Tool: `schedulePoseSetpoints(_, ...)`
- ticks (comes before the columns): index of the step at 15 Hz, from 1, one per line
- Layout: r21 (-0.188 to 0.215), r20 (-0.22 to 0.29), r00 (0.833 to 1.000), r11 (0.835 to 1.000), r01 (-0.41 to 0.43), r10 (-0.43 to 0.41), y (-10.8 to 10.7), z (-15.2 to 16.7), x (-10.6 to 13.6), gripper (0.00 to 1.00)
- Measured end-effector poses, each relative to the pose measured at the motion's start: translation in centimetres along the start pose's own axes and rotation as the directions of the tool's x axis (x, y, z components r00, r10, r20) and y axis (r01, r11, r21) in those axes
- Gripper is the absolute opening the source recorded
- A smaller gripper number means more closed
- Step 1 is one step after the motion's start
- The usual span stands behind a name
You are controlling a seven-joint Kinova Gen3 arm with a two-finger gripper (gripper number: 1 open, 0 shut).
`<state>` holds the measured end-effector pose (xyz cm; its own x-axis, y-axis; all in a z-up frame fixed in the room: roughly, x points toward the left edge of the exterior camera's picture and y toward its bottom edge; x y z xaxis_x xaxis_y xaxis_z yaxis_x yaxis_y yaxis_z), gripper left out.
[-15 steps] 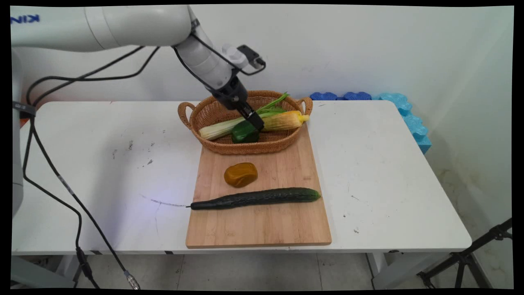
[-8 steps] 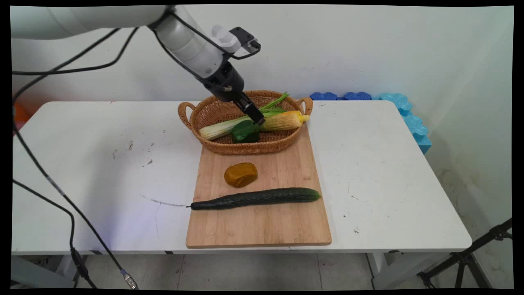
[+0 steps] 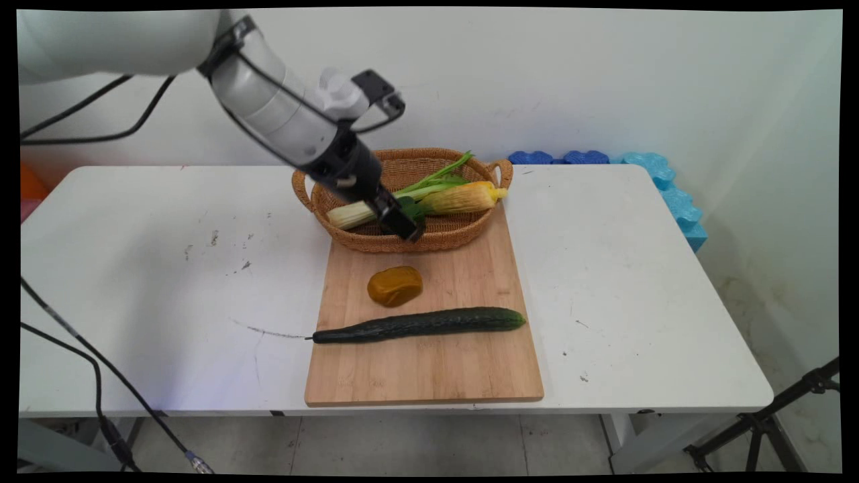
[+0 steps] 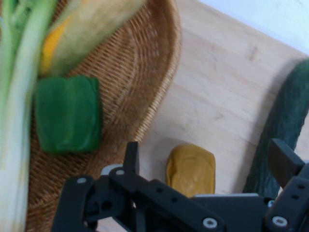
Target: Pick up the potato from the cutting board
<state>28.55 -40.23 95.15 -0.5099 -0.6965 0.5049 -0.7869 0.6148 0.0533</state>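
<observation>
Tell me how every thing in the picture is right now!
Black two-finger gripper: open, empty, above the basket's near rim.
Woven wicker basket: upright, holding vegetables.
Green pepper: lying in the basket.
Yellow corn cob: lying in the basket.
Pale leafy celery stalk: lying in the basket.
Brown potato-like lump: resting on the wooden cutting board.
Long dark green cucumber: lying across the board.

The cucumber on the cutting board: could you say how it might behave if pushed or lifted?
The cucumber is long and round, so a sideways push would probably roll it across the flat cutting board. Its glossy skin may be slippery. Lifted near one end, it would likely tip.
</observation>
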Motion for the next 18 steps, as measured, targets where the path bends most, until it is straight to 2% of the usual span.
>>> schedulePoseSetpoints(5, -0.006, 0.0, 0.999, 0.999, -0.036, 0.036, 1.1, 2.1, -3.0, 1.0)
schedulePoseSetpoints(10, 0.029, 0.014, 0.999, 0.999, -0.037, 0.037, 0.8, 4.8, -5.9, 1.0)
schedulePoseSetpoints(18, 0.041, 0.017, 0.999, 0.998, -0.041, 0.041, 0.6, 7.9, -7.5, 1.0)
